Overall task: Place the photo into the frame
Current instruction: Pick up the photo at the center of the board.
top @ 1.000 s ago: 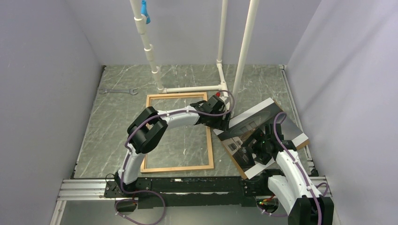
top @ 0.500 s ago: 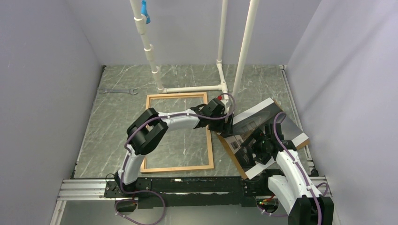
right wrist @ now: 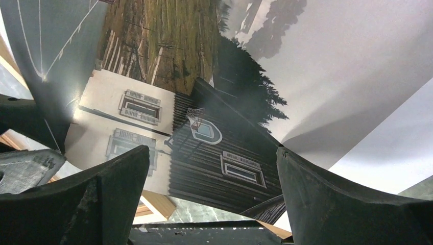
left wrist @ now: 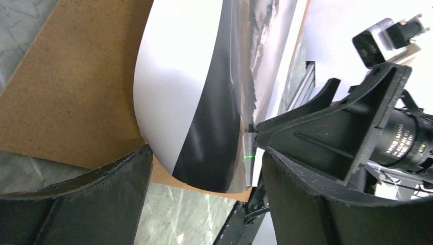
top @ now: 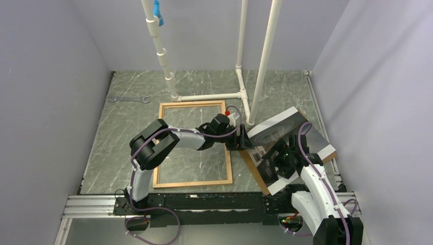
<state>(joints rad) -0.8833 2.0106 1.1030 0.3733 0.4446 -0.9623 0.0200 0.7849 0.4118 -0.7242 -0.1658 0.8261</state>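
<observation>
The photo (top: 286, 125) lies on the brown backing panel (top: 257, 173) at the right, its left edge lifted and curled. In the left wrist view that curl (left wrist: 189, 87) shows its white border and a dark strip, over the panel (left wrist: 66, 87). My left gripper (top: 244, 139) (left wrist: 204, 163) is open, with the curled edge between its fingers (left wrist: 76, 204). My right gripper (top: 270, 158) (right wrist: 212, 153) hangs open over the photo's near part, with the house print (right wrist: 204, 127) just ahead of it. The frame (top: 228, 158) lies flat at the centre left; a corner of it (right wrist: 153, 204) shows below the photo.
White pipes (top: 240, 94) stand behind the frame, with a blue piece (top: 157, 11) high up. A wrench (top: 128, 99) lies at the back left. Grey walls close both sides, and a metal rail (top: 204, 201) runs along the near edge.
My left gripper has moved toward the near side and risen a little at the photo's left edge. That edge has risen and curled off the panel. The right arm has barely moved.
</observation>
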